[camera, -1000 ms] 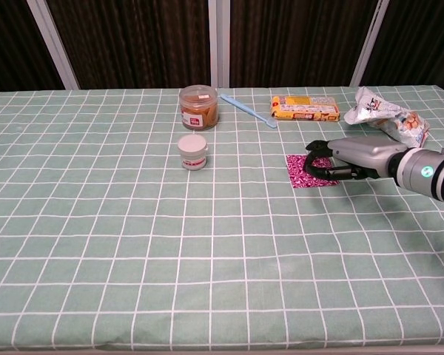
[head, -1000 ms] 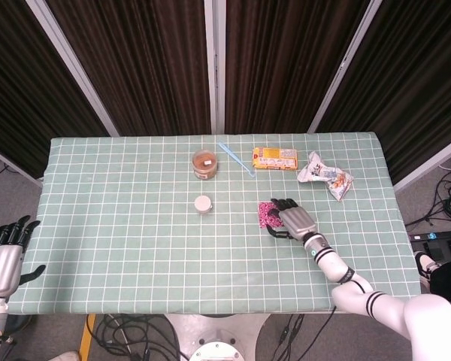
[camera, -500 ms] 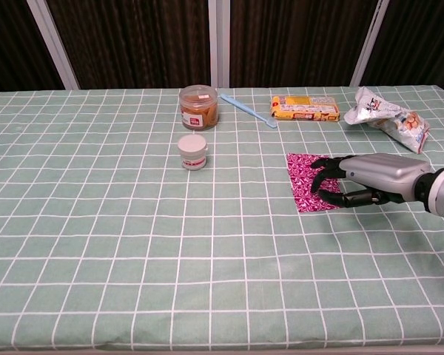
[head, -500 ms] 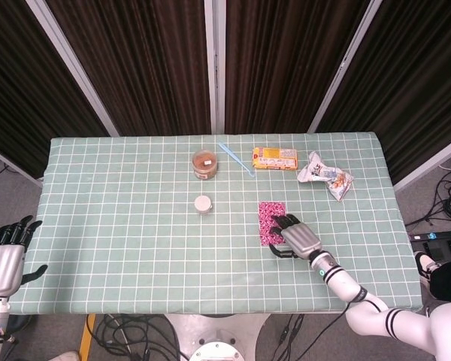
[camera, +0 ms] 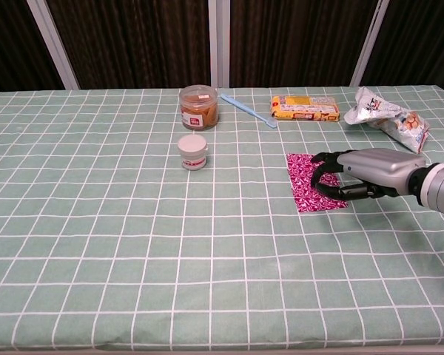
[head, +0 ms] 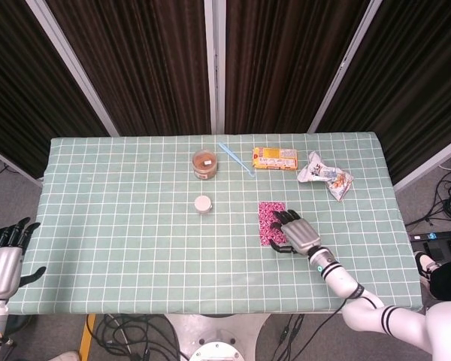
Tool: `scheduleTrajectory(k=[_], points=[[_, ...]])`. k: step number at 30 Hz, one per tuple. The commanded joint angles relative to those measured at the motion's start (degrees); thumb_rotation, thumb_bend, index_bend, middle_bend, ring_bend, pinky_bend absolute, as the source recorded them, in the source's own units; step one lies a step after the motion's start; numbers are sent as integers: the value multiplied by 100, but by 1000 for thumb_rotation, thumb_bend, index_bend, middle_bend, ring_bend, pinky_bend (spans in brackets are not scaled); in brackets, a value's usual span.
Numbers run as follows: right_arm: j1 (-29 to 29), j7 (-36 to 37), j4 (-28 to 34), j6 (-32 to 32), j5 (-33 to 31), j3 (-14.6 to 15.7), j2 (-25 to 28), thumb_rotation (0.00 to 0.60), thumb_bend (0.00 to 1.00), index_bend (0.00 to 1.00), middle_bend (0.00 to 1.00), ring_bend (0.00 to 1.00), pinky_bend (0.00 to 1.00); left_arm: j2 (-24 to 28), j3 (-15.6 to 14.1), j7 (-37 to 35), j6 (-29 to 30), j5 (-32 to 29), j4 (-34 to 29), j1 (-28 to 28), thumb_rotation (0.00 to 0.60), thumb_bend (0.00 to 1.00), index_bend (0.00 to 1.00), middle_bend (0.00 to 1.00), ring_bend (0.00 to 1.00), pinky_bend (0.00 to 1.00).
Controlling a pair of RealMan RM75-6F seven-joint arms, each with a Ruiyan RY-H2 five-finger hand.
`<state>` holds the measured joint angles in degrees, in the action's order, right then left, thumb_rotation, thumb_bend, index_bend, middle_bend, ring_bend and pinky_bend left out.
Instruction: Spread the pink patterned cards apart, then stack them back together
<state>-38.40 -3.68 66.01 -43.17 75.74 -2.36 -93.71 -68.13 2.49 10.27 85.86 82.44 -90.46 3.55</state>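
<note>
The pink patterned cards [head: 270,221] [camera: 308,182] lie flat on the green checked tablecloth, right of centre, forming one long pink strip. My right hand [head: 298,232] [camera: 362,171] rests over their right side with its fingers curled down onto the pink surface; it covers part of them. How the cards overlap under the hand cannot be told. My left hand [head: 4,256] hangs off the table's left edge, fingers apart, holding nothing; the chest view does not show it.
A small white-lidded jar [head: 203,204] [camera: 192,151] stands left of the cards. At the back are a brown-filled jar [head: 204,163] [camera: 198,106], a blue stick [head: 236,159] [camera: 248,110], a yellow snack pack [head: 275,158] [camera: 305,108] and a crumpled bag [head: 325,175] [camera: 385,114].
The right hand drew toward the front edge and then eased back a little; the pink area grew from a short patch into a longer strip. The left hand stayed put.
</note>
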Motion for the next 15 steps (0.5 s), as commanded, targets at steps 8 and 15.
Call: scheduleTrajectory(k=[8,15], points=[[102,-78,234,-85,130,168,108,40,395,251,1,0,0,-17,12,-16,-20,5,35,14,600,91,216,215,180,189],[223,-93,495,-363,210,168,256,31,396,251,1,0,0,-32,20,-40,-15,23,63,21,600,91,216,215,180,189]])
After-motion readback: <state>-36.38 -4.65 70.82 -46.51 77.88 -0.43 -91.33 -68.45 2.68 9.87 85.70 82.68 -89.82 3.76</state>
